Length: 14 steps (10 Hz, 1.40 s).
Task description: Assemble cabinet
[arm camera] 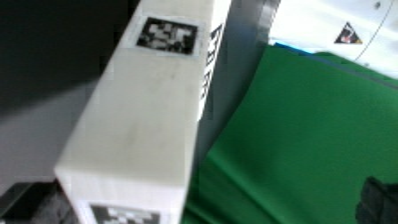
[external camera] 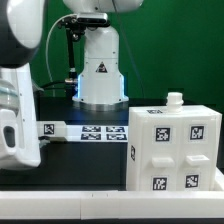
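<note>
The gripper (arm camera: 196, 205) stands wide open, holding nothing. The white panel (arm camera: 151, 110) lies directly beneath it, its long axis running away from the fingers (arm camera: 32, 200).

Green backdrop (external camera: 180, 50) behind a black table (external camera: 60, 150), possibly matte.

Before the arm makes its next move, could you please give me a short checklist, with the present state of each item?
1. End effector open: ok. Its fingers stand wide apart in the wrist view.
2. White panel free of the fingers: ok, as far as the wrist view shows; neither finger touches it.
3. What the white panel rests on: cannot tell.
4. Cabinet body upright: ok. It stands on the table at the exterior view's right.
5. Knob in place: ok. It sits on top of the cabinet body.
</note>
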{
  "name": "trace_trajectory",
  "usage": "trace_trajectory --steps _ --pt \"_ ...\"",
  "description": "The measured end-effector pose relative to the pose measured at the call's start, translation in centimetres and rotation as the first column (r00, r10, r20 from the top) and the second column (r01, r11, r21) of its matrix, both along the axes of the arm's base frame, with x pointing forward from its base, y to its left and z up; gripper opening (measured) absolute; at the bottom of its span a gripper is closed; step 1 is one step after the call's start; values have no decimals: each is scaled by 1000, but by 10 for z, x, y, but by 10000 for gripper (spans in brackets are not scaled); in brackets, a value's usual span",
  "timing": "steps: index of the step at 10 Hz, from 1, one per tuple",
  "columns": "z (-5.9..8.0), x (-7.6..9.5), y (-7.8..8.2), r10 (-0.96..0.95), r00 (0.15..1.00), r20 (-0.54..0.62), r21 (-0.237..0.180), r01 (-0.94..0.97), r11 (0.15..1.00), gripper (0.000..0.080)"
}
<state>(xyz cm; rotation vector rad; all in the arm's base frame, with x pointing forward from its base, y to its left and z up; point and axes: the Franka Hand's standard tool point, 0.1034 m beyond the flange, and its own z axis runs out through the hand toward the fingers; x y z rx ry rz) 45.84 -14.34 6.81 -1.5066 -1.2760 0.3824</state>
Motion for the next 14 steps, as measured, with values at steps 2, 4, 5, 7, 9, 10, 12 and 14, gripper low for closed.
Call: trace_trajectory --steps 2,4,5,7,9,10,12,14 --pt "6 2 -7 -116 993 -6 32 116 993 798" --pt "13 -1 -10 -180 984 -19 79 181 980 798" --pt "13 -2 -9 -171 985 -29 63 172 983 798" --pt "13 -2 -6 -172 985 -17 52 172 984 798" --pt "17 -9 3 -188 980 -59 5 188 982 798" --pt "15 -10 1 -191 980 -59 6 191 982 798" --pt "14 -10 0 -193 979 -60 5 194 981 798" --pt "14 -10 0 -194 979 -60 5 195 981 798"
